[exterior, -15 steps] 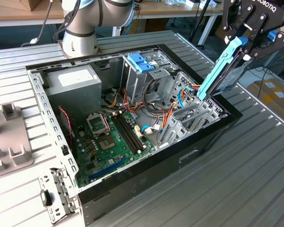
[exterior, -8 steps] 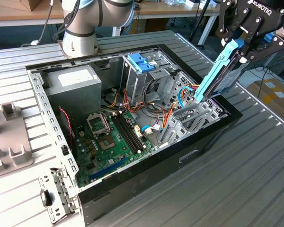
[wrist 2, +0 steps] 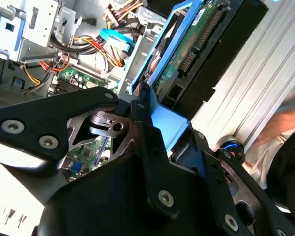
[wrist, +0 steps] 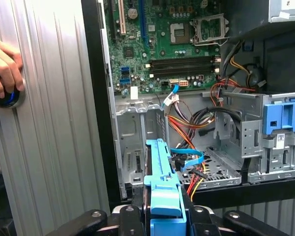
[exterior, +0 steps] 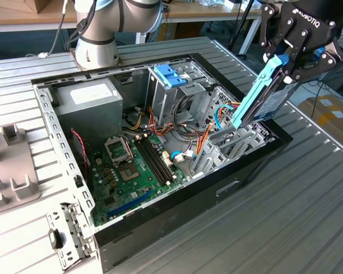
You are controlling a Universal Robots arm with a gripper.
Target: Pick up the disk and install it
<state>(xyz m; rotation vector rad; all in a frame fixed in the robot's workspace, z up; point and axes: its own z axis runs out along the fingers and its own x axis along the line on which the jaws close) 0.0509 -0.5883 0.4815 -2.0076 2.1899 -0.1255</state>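
1. The disk is showing as a flat dark drive framed by a bright blue plastic carrier.
2. It is being held in the air, its upper end clamped in the end effector.
3. It is tilting steeply, its lower end hanging just above the open computer case beside the wiring.
4. In the second wrist view, its green circuit-board face is showing.

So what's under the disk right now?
The disk, held tilted by the gripper, hangs over the grey drive cage inside the computer case, beside orange and blue cables. Its lower end covers part of the cage, so that spot cannot be seen.
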